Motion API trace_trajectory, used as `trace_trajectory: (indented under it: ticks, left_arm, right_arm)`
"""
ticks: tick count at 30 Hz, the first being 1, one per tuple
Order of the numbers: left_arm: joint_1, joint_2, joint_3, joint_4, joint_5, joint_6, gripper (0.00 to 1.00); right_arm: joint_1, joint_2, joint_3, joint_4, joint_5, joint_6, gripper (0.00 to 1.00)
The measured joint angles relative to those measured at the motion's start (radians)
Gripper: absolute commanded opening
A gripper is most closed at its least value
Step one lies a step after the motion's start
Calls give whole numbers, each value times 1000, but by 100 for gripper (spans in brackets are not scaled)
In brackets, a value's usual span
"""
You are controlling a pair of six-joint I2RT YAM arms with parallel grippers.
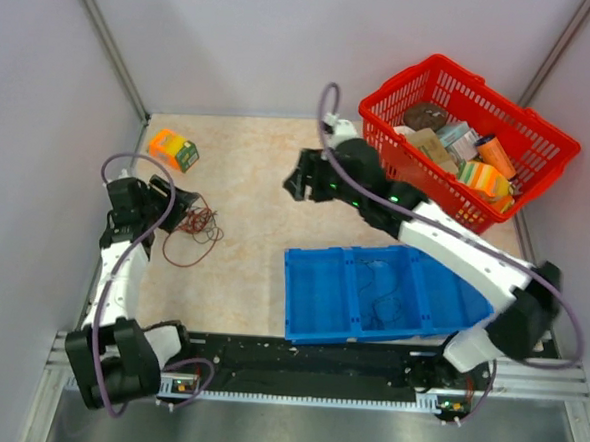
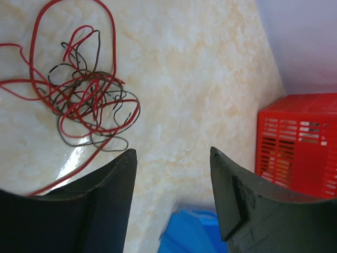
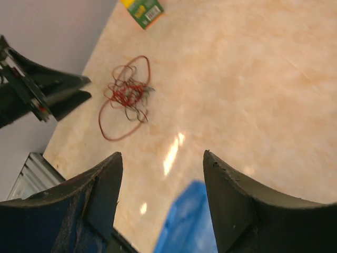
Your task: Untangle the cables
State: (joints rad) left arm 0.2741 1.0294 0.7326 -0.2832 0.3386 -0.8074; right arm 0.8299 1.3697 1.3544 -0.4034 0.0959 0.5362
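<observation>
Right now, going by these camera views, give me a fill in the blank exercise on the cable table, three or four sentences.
1. Seen from above, the cables lie tangled on the ____ side of the table.
2. The left hand and the right hand are both ____, holding nothing.
3. The basket of packages is ____.
4. The compartment tray is ____.
Missing words: left; open; red; blue.

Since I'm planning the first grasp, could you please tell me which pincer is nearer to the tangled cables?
Left. The left pincer hovers close beside the cables, at their left edge; the right pincer sits well off to their right, farther back.
</observation>
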Motion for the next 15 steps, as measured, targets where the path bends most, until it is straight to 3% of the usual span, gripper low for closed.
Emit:
trace_trajectory:
  ticks: [4,7,10,15]
  left_arm:
    - [15,158,48,27,76,6,57]
    - [5,267,127,16,89,64,63]
    - [-17,328,198,-41,37,150,63]
    - [-124,459,327,-126,-97,276,49]
  right_arm:
    - [23,329,185,208,-84,-71,61]
    - [27,484,265,295,-129,-128,61]
    - [25,536,252,359,-167,-176,61]
    - [5,484,70,531,-241,-188,60]
